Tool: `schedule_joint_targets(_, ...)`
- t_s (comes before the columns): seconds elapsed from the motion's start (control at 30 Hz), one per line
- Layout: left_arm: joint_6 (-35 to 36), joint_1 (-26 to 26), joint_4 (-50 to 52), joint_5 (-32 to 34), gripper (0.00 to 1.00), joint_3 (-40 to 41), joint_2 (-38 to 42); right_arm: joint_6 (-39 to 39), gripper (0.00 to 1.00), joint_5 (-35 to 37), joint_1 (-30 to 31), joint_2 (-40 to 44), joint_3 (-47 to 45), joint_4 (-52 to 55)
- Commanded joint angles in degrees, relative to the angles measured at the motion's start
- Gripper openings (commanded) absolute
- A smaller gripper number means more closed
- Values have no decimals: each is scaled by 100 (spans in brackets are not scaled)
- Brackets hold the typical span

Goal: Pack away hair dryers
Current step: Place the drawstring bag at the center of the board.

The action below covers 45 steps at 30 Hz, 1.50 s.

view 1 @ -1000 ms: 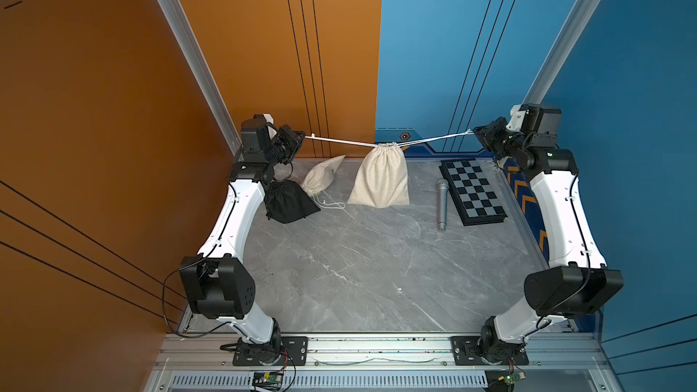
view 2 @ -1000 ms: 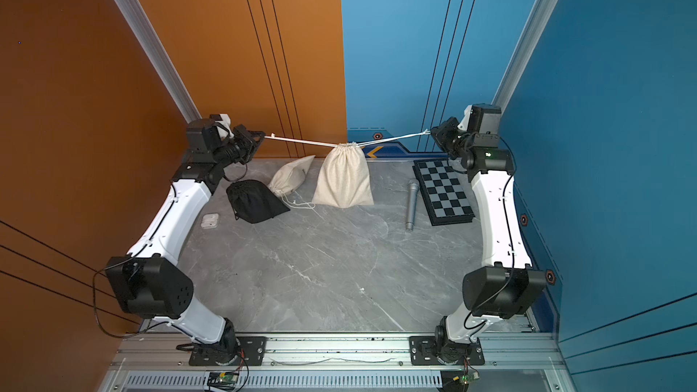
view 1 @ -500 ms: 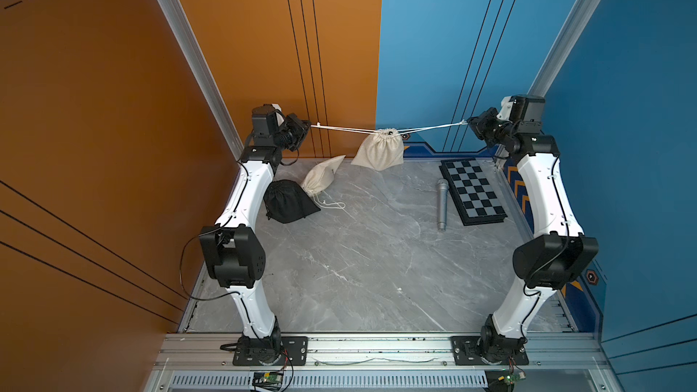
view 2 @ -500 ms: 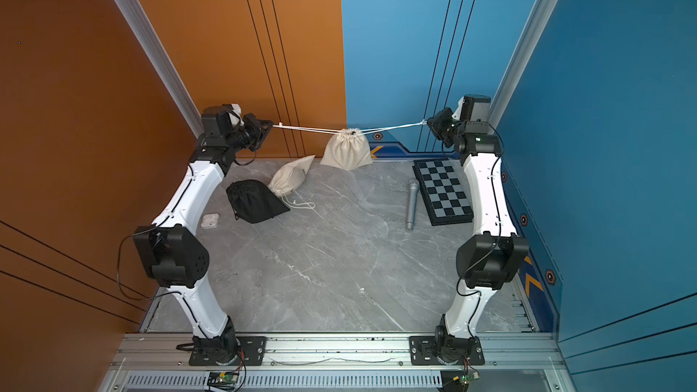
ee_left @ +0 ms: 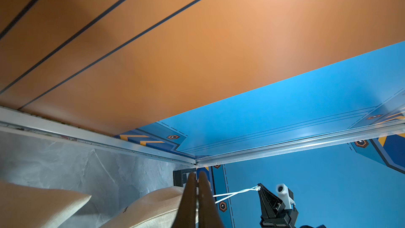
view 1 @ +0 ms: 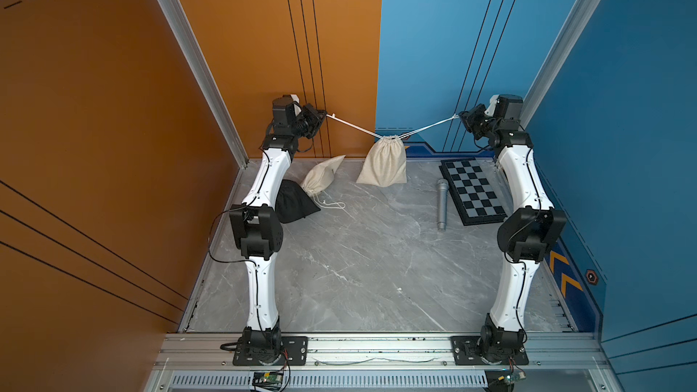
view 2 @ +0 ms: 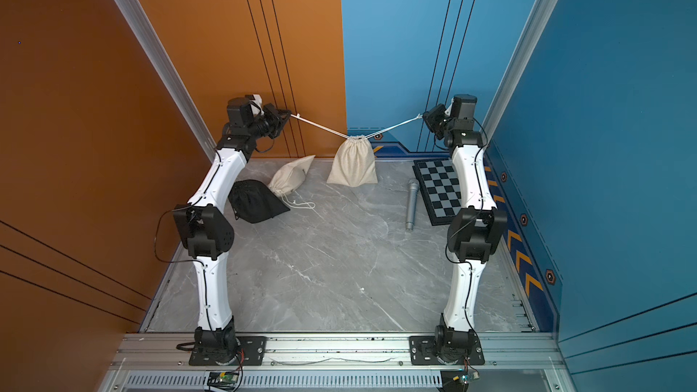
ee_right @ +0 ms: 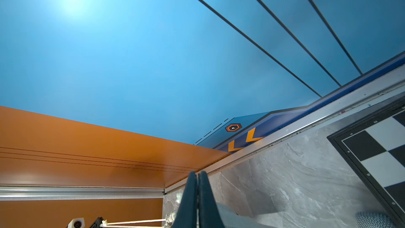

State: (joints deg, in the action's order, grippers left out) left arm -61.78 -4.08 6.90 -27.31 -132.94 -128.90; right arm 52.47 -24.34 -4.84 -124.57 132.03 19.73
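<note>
No hair dryers show in any view. A cream drawstring bag (view 1: 383, 164) (view 2: 352, 165) hangs at the back of the table with its mouth pulled tight, its bottom at the tabletop. Two white cords (view 1: 350, 128) (view 1: 433, 126) run up from the mouth in a V. My left gripper (view 1: 324, 115) (ee_left: 196, 176) is shut on the left cord. My right gripper (view 1: 461, 118) (ee_right: 197, 175) is shut on the right cord. Both grippers are held high near the back wall.
A second cream bag (view 1: 322, 175) and a black bag (view 1: 296, 203) lie at the back left beside the left arm. A grey microphone (view 1: 441, 203) and a chessboard (view 1: 473, 190) lie at the back right. Walls close in the back and both sides.
Both arms moved toward the back wall, with the cream bag hanging from the taut cords. Since then the bag has dropped back down and the cords now slant in a V.
</note>
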Motion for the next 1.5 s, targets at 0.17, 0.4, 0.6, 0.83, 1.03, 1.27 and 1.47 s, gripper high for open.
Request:
schedule_joint_targets(0.17,26,47,-213,39,0,-598,-440,65,0,92,-1,-268,526,-567)
schedule_joint_targets(0.4,139,-5,-337,-37,0,-88,-373,-231,0,-182,111,-350,361,-558)
schedule_joint_targets(0.6,192,-14,-655,-90,0,883,96,-545,0,-141,202,161,-649,-559)
schedule_joint_targets(0.83,173,-36,-1002,-125,0,2096,751,-845,0,-426,295,1092,-2151,-547)
schedule_joint_targets(1.03,173,-45,-1267,-134,0,2882,1177,-1151,0,-231,430,1777,-3359,-562)
schedule_joint_targets(1.27,111,-41,-1387,-177,0,3334,1384,-1174,0,-247,452,1949,-3815,-569)
schedule_joint_targets(1.47,71,-49,-1412,-207,0,3476,1571,-1148,0,-333,455,2008,-3821,-558)
